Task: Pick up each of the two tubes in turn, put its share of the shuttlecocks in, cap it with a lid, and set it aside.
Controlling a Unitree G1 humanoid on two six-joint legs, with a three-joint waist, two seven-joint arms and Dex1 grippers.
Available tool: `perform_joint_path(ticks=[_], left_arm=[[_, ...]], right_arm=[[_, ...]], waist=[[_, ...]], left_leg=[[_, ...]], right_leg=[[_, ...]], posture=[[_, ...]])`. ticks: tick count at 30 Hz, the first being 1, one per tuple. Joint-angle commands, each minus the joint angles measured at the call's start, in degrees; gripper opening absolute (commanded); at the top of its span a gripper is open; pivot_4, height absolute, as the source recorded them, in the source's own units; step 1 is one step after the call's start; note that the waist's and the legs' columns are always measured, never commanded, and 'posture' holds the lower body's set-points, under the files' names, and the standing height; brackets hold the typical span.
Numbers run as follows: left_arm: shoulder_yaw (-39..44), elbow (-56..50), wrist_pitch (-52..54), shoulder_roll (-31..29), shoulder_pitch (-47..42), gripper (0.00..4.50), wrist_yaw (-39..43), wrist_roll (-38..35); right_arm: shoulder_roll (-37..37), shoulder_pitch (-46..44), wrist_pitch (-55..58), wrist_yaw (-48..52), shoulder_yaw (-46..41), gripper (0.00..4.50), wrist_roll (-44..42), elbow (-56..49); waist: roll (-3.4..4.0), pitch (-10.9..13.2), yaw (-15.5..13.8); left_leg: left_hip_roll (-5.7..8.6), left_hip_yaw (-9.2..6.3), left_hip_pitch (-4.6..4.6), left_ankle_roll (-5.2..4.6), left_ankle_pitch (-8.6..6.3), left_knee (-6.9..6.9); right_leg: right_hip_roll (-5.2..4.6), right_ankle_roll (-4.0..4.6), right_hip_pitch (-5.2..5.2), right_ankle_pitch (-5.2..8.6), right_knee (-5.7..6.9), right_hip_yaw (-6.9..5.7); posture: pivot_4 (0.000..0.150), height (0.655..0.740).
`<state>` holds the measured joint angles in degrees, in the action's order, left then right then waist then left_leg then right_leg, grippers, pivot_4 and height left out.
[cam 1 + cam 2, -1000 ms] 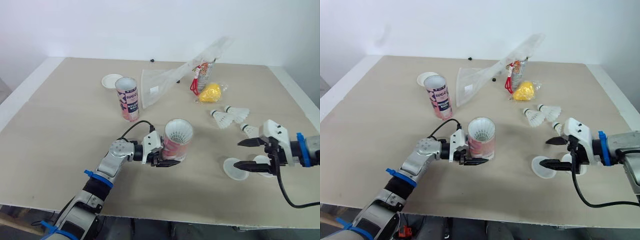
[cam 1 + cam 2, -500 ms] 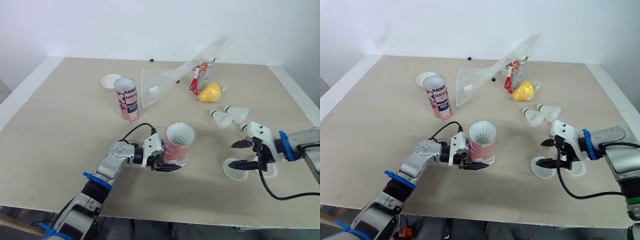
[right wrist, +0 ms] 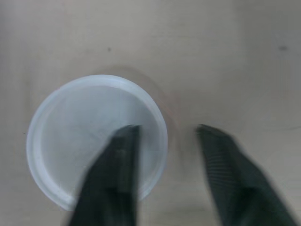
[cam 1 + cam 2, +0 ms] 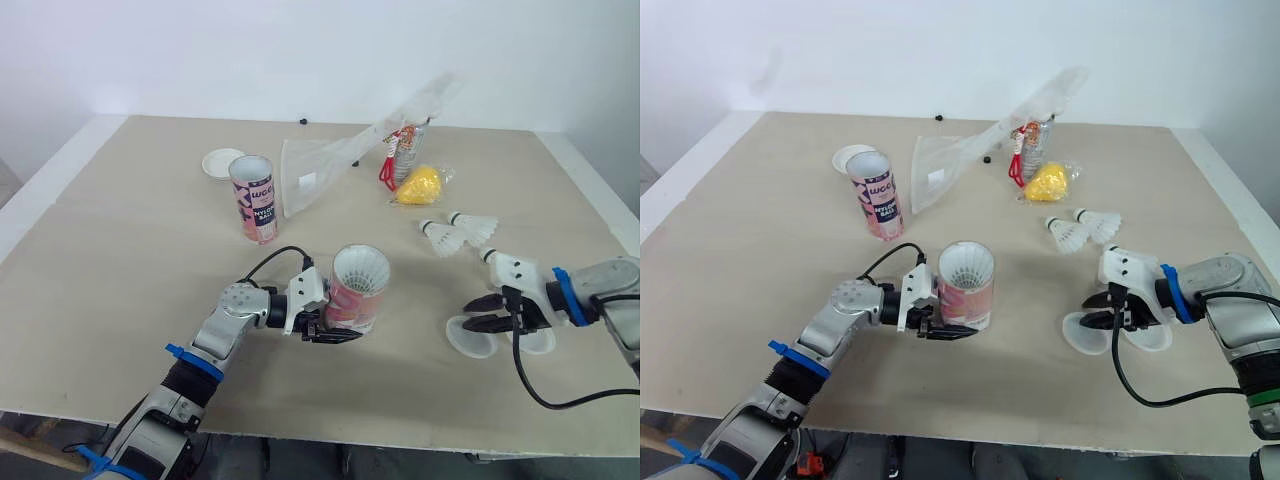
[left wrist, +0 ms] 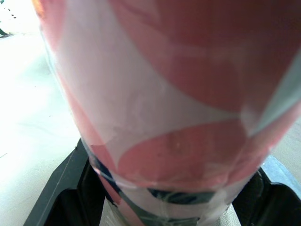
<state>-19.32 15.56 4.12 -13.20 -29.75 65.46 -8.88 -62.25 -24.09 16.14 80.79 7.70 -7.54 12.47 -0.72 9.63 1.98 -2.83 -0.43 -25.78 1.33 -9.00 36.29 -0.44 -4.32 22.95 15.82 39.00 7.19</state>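
Clear plastic bag, yellow lump near it, table.

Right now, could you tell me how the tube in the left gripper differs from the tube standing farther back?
The held tube is clamped in the left gripper; the far tube stands free. The held tube shows a white shuttlecock skirt at its mouth; I cannot tell what the far tube holds. Both are pink and white.

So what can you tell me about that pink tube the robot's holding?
The pink tube is a short cylinder patterned pink and white, with a glossy clear wrap. It stands upright toward the front of the table, uncapped, a white shuttlecock nested in its mouth. The left gripper clamps it low, black fingers either side of its base.
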Motion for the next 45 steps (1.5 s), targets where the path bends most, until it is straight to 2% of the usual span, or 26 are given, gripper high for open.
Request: perform_joint_path(ticks=[1, 8, 17, 21, 27, 29, 33, 40, 45], left_arm=[[-1.08, -0.14, -0.26, -0.40, 0.32, 3.10, 0.21, 0.85], [-1.02, 0.27, -0.52, -0.66, 0.29, 3.10, 0.13, 1.12], [-1.30, 0.48, 3.86, -1.67, -0.96, 3.10, 1.73, 0.32], [-1.89, 0.67, 4.24, -1.97, -1.36, 3.10, 2.84, 0.47], [-2.84, 1.20, 3.43, -1.91, -1.64, 3.10, 3.49, 1.29], [-3.27, 1.45, 2.59, -1.96, -1.61, 3.10, 3.49, 1.80], [-3.46, 2.16, 1.67, -1.74, -1.83, 3.10, 3.25, 2.20], [-3.57, 2.64, 1.36, -1.81, -2.02, 3.10, 2.80, 2.41], [-3.31, 2.56, 1.55, -1.91, -1.92, 3.10, 2.29, 2.36]], right_arm=[[-0.03, -0.28, -1.23, 0.59, 0.98, 0.03, 1.69, 0.55], [-0.49, 1.12, -1.72, 0.98, -0.25, 0.03, 0.69, -1.45], [-3.00, 0.07, 7.61, 1.81, -7.13, 0.03, -8.57, -19.62], [-4.88, -5.39, 8.19, 3.15, -8.54, 0.03, -11.03, -23.54], [-3.56, -20.52, 12.51, 3.98, -6.52, 0.03, -14.48, -24.43], [-0.85, -27.33, 13.67, 4.58, -3.99, 0.03, -15.28, -24.27], [5.20, -35.55, 14.37, 5.72, 0.98, 0.03, -15.01, -22.78], [11.97, -40.61, 10.31, 9.08, 7.65, 0.03, -12.16, -18.97], [13.68, -41.21, 4.23, 10.33, 10.30, 0.03, -8.20, -15.68]], waist=[[-0.01, 0.00, 0.02], [-0.01, 0.00, 0.03], [0.02, 0.00, 0.47], [0.02, 0.01, 0.64], [0.05, 0.01, 0.66], [0.05, 0.02, 0.66], [0.04, 0.02, 0.62], [0.04, 0.02, 0.43], [0.04, 0.02, 0.42]], left_leg=[[0.00, 0.00, 0.05, 0.00, 0.00, 0.00], [0.00, 0.00, 0.21, 0.00, 0.00, 0.00], [0.00, 0.00, 0.22, 0.00, 0.00, -0.02], [-0.01, 0.01, 0.24, 0.01, -0.01, 0.00], [-0.03, 0.05, 0.24, 0.02, -0.01, -0.09], [-0.03, 0.06, 0.24, 0.02, -0.01, -0.15], [-0.04, 0.04, 0.24, 0.03, -0.02, -0.22], [-0.02, 0.06, 0.15, 0.05, -0.03, -0.24], [-0.02, 0.03, 0.15, 0.05, -0.03, -0.26]], right_leg=[[0.00, 0.00, -0.06, 0.00, 0.00, 0.00], [0.00, 0.02, -0.20, 0.00, 0.00, 0.00], [0.00, 0.01, -0.19, 0.00, 0.03, 0.01], [-0.01, 0.08, -0.20, 0.03, 0.02, 0.01], [-0.01, 0.13, -0.12, 0.05, 0.02, 0.01], [-0.02, 0.13, -0.09, 0.07, 0.01, 0.01], [-0.02, 0.20, -0.05, 0.11, 0.02, -0.03], [-0.06, 0.25, -0.01, 0.10, 0.01, -0.02], [-0.06, 0.25, -0.02, 0.11, 0.01, -0.06]], posture=[[0.150, 0.7400], [0.150, 0.7400], [0.150, 0.7400], [0.150, 0.7400], [0.150, 0.7400], [0.150, 0.7400], [0.150, 0.7400], [0.150, 0.7400], [0.150, 0.7400]])
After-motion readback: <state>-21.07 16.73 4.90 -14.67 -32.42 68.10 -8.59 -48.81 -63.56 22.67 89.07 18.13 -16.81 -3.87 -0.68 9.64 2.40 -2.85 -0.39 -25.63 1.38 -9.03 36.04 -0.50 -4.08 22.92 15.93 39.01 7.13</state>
